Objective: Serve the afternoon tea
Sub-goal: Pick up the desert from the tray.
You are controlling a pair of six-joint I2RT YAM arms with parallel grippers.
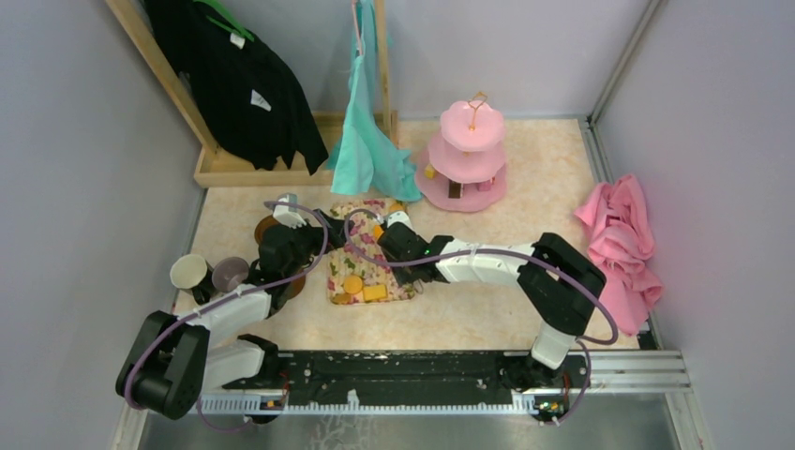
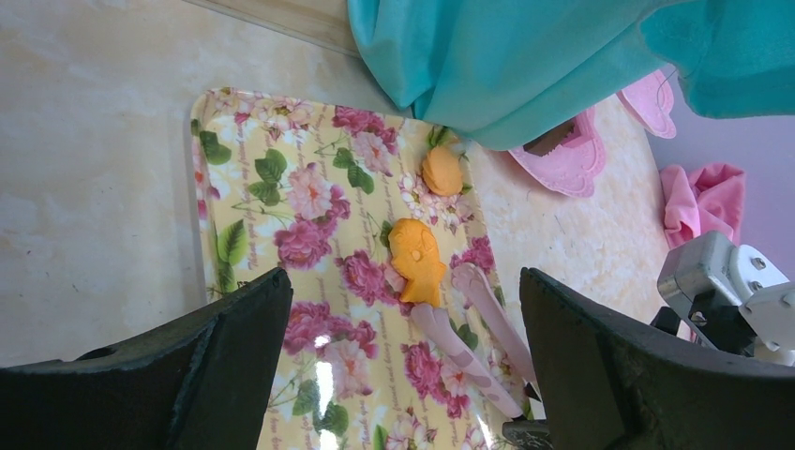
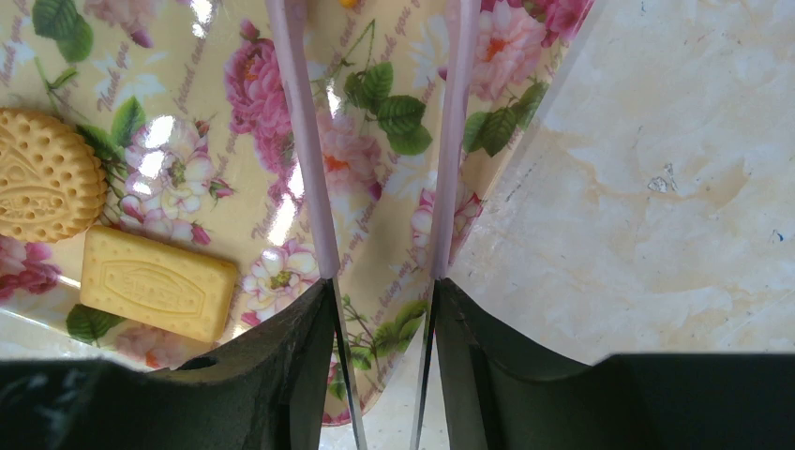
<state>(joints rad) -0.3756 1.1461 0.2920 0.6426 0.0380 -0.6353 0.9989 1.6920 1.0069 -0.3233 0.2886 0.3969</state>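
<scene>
Obs., tea table:

- Right gripper (image 3: 384,295) clamped on the pink tongs (image 3: 298,141), one finger pressed against the outside of each arm. The tongs reached out over the floral tray (image 2: 202,159).
- Tong tips sat at one end of the orange fish-shaped snack (image 2: 416,262); actual contact could not be told.
- Left gripper (image 2: 403,286) hung over the tray with its jaws spread wide and nothing between them.
- Also on the tray: round orange snack (image 2: 442,172) near the far rim, round biscuit (image 3: 42,173) and rectangular yellow biscuit (image 3: 155,281) side by side near the other end.
- Pink three-tier stand (image 1: 466,155) stood beyond the tray, apart from it, with a few snacks on its lower tiers.
- Cream mug (image 1: 190,272) and mauve-grey mug (image 1: 230,274) stood side by side left of the tray; a brown saucer (image 1: 266,227) showed partly behind the left arm.
</scene>
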